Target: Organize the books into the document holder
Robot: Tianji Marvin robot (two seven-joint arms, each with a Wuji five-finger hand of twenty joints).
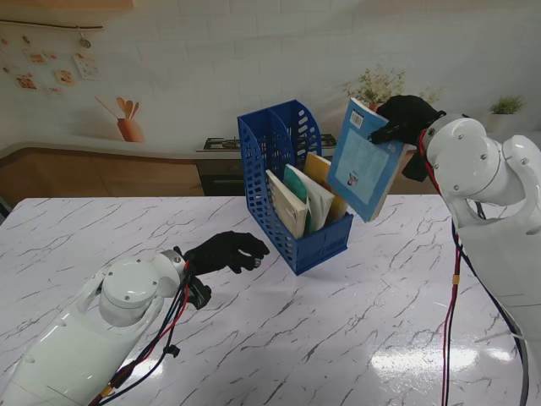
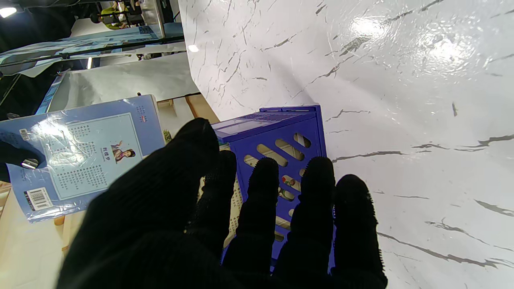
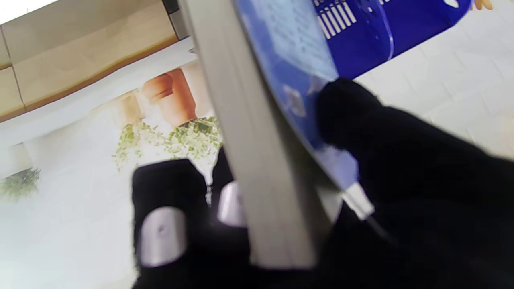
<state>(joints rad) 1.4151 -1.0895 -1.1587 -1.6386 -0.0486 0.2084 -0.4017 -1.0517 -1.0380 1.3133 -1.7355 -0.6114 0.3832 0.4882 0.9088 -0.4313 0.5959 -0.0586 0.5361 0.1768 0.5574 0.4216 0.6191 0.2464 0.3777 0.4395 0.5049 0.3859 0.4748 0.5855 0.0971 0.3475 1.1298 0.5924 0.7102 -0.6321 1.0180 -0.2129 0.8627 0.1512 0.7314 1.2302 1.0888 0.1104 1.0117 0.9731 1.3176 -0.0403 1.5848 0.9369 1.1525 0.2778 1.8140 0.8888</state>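
Observation:
A blue plastic document holder (image 1: 292, 182) stands on the marble table, with several books (image 1: 306, 201) leaning inside it. My right hand (image 1: 406, 118), in a black glove, is shut on the top corner of a light-blue book (image 1: 363, 161) held in the air just right of the holder. In the right wrist view the book's page edge (image 3: 261, 160) sits between thumb and fingers (image 3: 160, 208). My left hand (image 1: 226, 251) hovers open over the table, left of the holder's front, its fingers (image 2: 313, 200) spread before the holder's slotted wall (image 2: 281, 140). The blue book (image 2: 84, 152) shows there too.
The white marble table (image 1: 355, 338) stretches nearer to me and to both sides of the holder. Behind its far edge are a counter with a stove (image 1: 221, 144) and potted plants (image 1: 376, 85).

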